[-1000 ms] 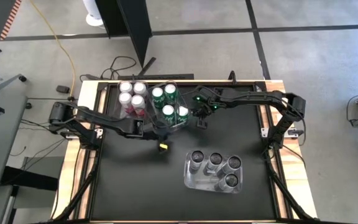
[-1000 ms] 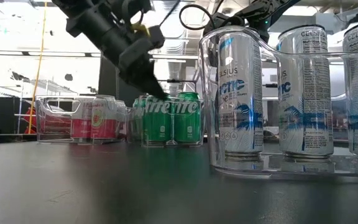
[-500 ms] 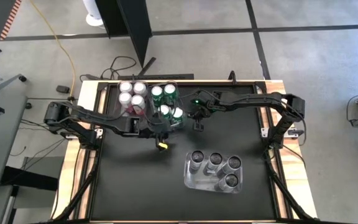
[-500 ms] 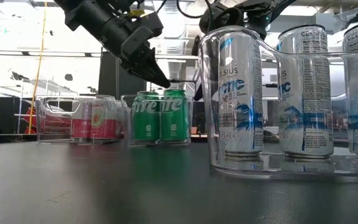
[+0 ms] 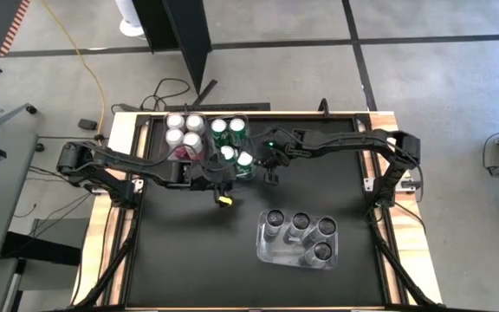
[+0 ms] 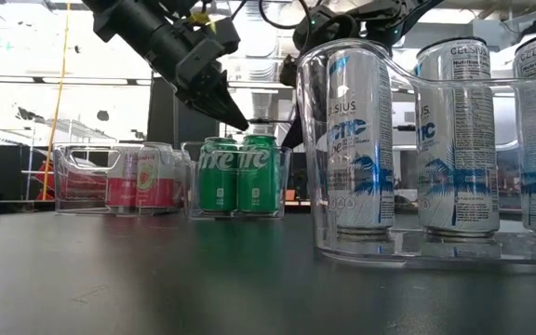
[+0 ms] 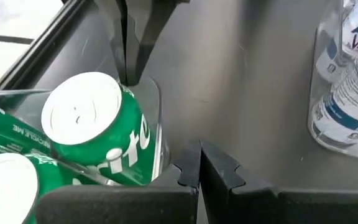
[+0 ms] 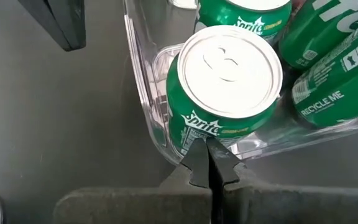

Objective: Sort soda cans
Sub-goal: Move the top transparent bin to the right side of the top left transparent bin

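Note:
Several green soda cans (image 5: 232, 146) stand upright in a clear bin (image 6: 235, 177) at the far middle of the table. Right beside it on the left is a bin of pink cans (image 5: 183, 134). A third clear bin near the front right holds dark-topped cans (image 5: 300, 234). My right gripper (image 8: 207, 158) is shut, its tips at the green bin's right wall. My left gripper (image 7: 199, 163) is shut on nothing. It hovers by the same bin's near right corner, its tip (image 6: 240, 121) above the can tops. My right gripper presses its shut fingertips against the outside of the green bin's clear wall (image 8: 166, 148), low down near a corner on the side facing the table's right. The fingers slant down from the right. The bin stands flat on the table with its cans upright.
The dark table mat (image 5: 189, 251) lies bare at the near left and far right. The third bin's tall clear wall (image 6: 408, 158) stands close in front in the low view. A wooden frame (image 5: 119, 130) borders the table.
My right gripper has moved toward the table's left, sliding the green cans' bin along the table. The bin has turned square and now sits close beside the pink cans' bin. My left gripper has risen a little and drawn back from the bin.

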Tool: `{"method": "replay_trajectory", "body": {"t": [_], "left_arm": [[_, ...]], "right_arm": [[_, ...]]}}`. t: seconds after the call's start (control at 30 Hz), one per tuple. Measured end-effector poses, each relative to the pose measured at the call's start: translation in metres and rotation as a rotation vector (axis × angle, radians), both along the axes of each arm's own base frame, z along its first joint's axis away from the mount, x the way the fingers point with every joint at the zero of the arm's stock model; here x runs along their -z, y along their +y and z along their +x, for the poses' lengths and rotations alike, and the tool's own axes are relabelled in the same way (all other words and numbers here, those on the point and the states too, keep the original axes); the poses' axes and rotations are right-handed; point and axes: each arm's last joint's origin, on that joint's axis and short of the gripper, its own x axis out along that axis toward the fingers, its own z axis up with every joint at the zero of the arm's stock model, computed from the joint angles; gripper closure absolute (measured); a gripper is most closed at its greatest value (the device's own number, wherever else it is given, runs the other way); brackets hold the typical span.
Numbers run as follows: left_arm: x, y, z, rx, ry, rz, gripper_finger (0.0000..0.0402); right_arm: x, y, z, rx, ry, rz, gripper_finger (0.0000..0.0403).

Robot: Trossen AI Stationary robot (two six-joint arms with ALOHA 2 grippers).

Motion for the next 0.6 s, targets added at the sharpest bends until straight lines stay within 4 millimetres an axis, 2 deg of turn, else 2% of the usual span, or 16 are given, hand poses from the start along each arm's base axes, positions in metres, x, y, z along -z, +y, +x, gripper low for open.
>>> {"method": "replay_trajectory", "body": {"t": [0.23,0.6], "left_arm": [[-0.007,0.000,-0.003,0.016,-0.014,0.022,0.0401],[-0.029,0.003,-0.024,-0.014,-0.016,0.090,0.0401]], "right_arm": [[-0.009,0.003,-0.006,0.051,0.011,-0.049,0.0403],[-0.019,0.004,-0.013,0.142,0.008,-0.072,0.0403]]}}
